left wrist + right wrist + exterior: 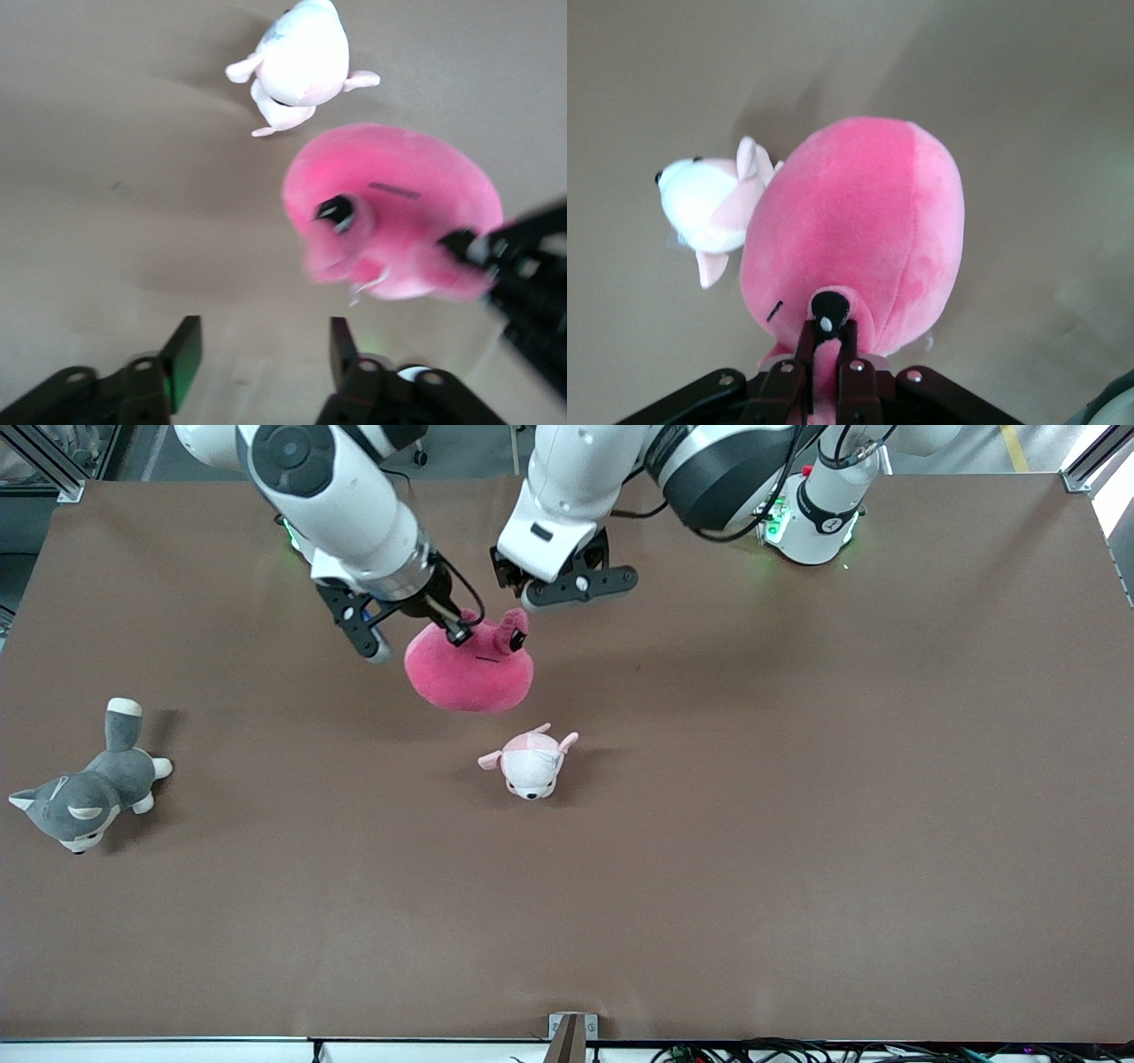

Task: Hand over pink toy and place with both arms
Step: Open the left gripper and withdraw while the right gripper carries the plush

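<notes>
At the right arm's end of the desk (797,868) we see the grey-and-white plush dog (84,793) lying well apart from the action, no part of this job. Next, the right tool (458,631) is pinched tight on an ear flap of the pink toy (469,673), which hangs in the air over the middle of the desk, above the small white and pale-pink plush (532,762). Beside it the left tool (266,354) stands wide and holds nothing, just apart from the toy. We judge the handover made, the placing still to come.
</notes>
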Robot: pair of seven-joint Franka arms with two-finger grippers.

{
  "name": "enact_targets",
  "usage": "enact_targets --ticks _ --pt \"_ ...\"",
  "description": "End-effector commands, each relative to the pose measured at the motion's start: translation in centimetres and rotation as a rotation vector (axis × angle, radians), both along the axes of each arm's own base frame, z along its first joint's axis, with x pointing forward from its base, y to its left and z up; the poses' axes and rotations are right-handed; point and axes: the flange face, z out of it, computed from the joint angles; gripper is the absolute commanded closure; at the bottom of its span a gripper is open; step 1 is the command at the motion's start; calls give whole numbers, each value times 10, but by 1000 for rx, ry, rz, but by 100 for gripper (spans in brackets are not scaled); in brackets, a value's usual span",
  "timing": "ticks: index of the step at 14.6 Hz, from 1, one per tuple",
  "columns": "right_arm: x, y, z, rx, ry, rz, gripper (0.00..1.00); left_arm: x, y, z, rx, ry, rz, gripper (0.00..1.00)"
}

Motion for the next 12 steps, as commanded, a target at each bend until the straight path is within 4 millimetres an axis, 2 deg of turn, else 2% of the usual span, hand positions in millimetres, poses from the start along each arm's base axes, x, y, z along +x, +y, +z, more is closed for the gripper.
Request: enact_targets --ticks 1,5,7,10,12 --pt "20 -49 -15 19 4 19 100 -16 33 42 60 -29 -7 0" --pt "52 -132 -51 31 4 49 100 -4 119 76 142 -17 -178 0" --pt "63 -183 -69 44 1 83 100 15 172 90 150 -12 -231 0" --pt "70 -247 -88 66 5 137 100 47 253 93 158 10 -298 0" --pt "71 -271 -103 74 16 147 100 64 302 86 161 13 -322 0"
